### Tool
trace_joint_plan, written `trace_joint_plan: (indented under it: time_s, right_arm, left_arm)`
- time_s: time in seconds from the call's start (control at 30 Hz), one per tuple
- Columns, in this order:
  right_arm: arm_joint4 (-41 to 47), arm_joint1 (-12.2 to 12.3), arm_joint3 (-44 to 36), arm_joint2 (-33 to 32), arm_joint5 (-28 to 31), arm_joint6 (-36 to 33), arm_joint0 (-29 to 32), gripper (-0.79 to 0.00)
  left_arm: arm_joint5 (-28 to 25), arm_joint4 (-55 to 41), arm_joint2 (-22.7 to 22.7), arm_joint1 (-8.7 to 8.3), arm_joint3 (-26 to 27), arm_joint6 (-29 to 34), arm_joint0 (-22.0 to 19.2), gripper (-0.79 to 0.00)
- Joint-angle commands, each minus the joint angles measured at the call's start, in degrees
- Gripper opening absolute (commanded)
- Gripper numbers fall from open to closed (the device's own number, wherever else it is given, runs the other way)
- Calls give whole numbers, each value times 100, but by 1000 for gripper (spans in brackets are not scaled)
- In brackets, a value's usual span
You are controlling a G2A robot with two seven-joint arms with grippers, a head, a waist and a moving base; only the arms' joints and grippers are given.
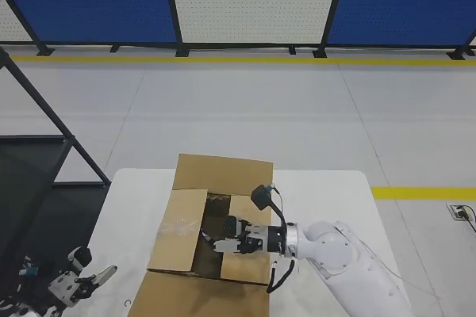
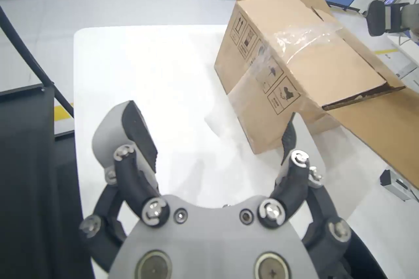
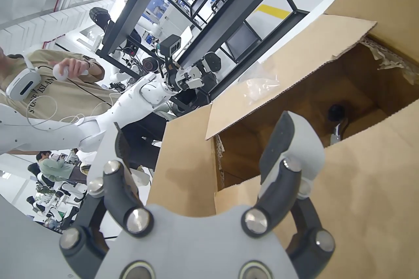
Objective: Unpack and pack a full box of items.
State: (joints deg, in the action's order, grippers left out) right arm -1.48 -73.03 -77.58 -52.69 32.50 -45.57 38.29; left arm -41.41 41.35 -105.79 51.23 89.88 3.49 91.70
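box (image 1: 184,230) open, unpacking barely begun
the right gripper (image 3: 200,134) hangs wide open and empty at the box's mouth, a dark item (image 3: 337,115) deep inside beyond its fingertips; the left gripper (image 2: 209,120), also spread and empty, has the box well ahead of it. emptying and repacking seem all left.

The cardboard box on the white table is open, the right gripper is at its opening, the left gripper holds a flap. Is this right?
No. The left gripper holds nothing: the left wrist view shows it open at the white table's edge, apart from the cardboard box. The rest is right: open box, right gripper at its opening.
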Motion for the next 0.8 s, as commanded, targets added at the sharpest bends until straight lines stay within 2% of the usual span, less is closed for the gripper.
trace_joint_plan:
  time_s: [0.0, 0.2, 0.27, 0.43, 0.57, 0.77]
  right_arm:
    - [2, 0, -1, 2, -1, 1, 0, 0]
    - [2, 0, -1, 2, -1, 1, 0, 0]
    - [-35, 2, -92, -5, -59, 103, 83, 0]
    - [58, 10, -115, -51, -112, 82, 144, 0]
    - [122, 6, -71, -65, -120, 57, 135, 0]
    - [135, 7, -74, -87, -145, 60, 167, 0]
  left_arm:
    - [-1, -31, -1, -1, 1, 19, 0, 0]
    - [82, 128, -2, 0, 64, 6, -8, 0]
    - [680, 996, 90, 25, 288, -201, 20, 0]
    - [1464, 2360, 597, 97, 435, -802, 32, 0]
    - [2072, 3312, 1042, 148, 293, -1134, -183, 0]
    - [2174, 3848, 1641, 222, -323, -1545, -798, 0]
